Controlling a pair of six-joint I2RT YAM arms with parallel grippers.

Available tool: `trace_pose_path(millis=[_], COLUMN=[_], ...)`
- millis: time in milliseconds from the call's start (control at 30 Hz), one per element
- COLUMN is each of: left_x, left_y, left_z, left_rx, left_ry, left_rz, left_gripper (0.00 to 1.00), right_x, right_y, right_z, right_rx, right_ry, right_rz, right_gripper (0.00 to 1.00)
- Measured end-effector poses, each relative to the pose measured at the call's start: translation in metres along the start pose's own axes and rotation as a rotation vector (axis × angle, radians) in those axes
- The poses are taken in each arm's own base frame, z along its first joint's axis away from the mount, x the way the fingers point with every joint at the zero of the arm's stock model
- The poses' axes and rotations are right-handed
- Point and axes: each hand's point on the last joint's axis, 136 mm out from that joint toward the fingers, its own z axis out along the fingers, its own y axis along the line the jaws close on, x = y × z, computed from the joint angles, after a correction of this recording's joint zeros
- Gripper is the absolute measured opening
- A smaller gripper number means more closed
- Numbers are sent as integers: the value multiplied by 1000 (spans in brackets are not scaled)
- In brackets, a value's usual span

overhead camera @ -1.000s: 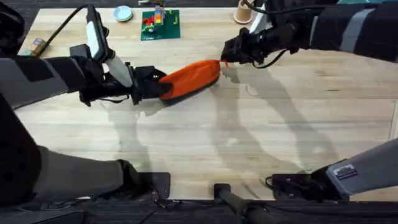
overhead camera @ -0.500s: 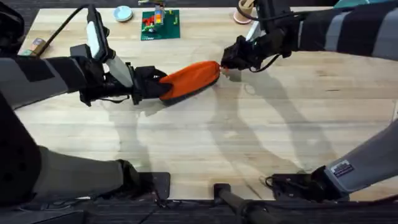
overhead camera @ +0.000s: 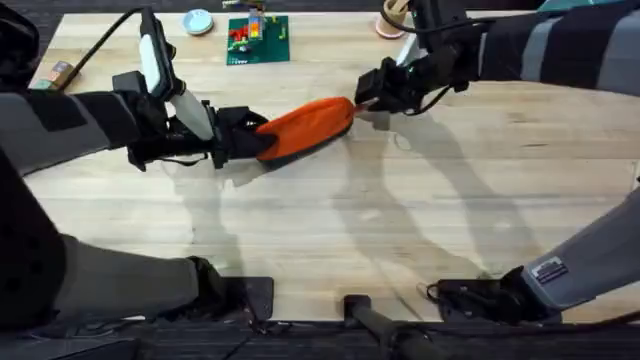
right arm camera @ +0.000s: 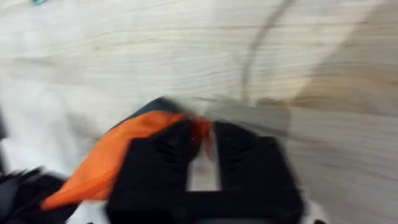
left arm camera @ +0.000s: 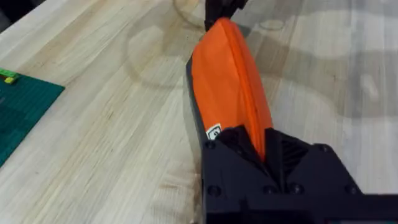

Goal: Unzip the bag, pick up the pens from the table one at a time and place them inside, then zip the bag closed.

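The orange bag (overhead camera: 305, 125) lies slanted on the table (overhead camera: 400, 220), held at one end. My left gripper (overhead camera: 252, 138) is shut on its lower left end; in the left wrist view the bag (left arm camera: 230, 81) runs away from the black fingers (left arm camera: 298, 162) clamped on it. My right gripper (overhead camera: 362, 97) is at the bag's upper right tip. In the right wrist view, its fingers (right arm camera: 168, 149) are opening, slightly apart, with the orange tip (right arm camera: 200, 127) loose between them. The bag looks closed and plump. The pens are out of view.
A green board (overhead camera: 258, 40), a small round lid (overhead camera: 198, 21) and a tape roll (overhead camera: 392, 18) sit along the far edge. A small box (overhead camera: 57, 72) lies at the far left. Bare wood stretches in front of the bag.
The right arm's wrist swung back and its gripper shifted slightly at the bag's right tip. The bag and the left arm have stayed put.
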Motion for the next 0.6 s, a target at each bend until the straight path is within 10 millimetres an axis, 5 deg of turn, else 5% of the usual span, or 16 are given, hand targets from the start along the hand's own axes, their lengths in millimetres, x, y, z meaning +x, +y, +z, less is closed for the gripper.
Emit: trace_pose_path(millis=[167, 600], left_x=[0, -3], left_y=[0, -8], left_z=[-1, -11], left_rx=[-2, -30], left_ry=[0, 96], left_rz=[-2, 10], left_gripper=[42, 46], right_x=[-15, -32], right_y=[-12, -5], right_z=[-10, -38], right_rx=[38, 58], right_ry=[-54, -151], right_rz=[19, -35], right_gripper=[962, 996])
